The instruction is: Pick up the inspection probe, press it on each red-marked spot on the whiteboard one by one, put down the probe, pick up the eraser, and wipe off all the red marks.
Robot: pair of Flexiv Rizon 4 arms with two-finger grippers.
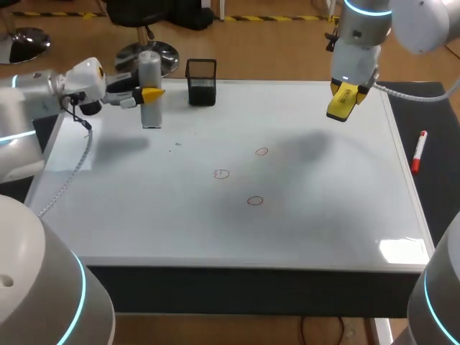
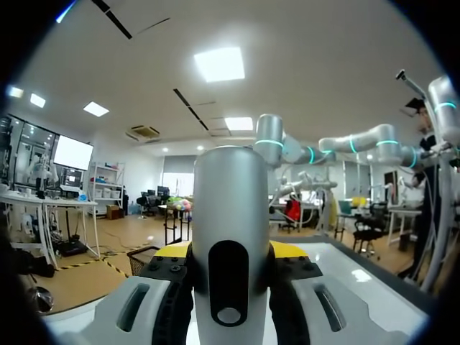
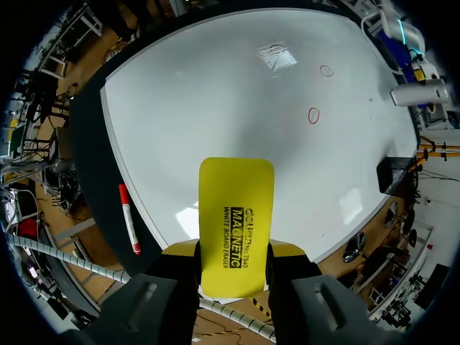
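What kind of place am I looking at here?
Likely a robotics test bench: a flat whiteboard with red circles serves as the tabletop, my left hand grips a grey probe, and my right hand holds a yellow eraser.

Setting's pretty plain: one big bench [image 1: 237,284] with a glossy white top and a dark front edge. Overhead light leaves a bright glare patch [image 1: 402,250] near its front right corner. A black mesh pen holder [image 1: 201,83] sits at the far edge, and a red marker [image 1: 418,152] lies on the dark strip along the right side.
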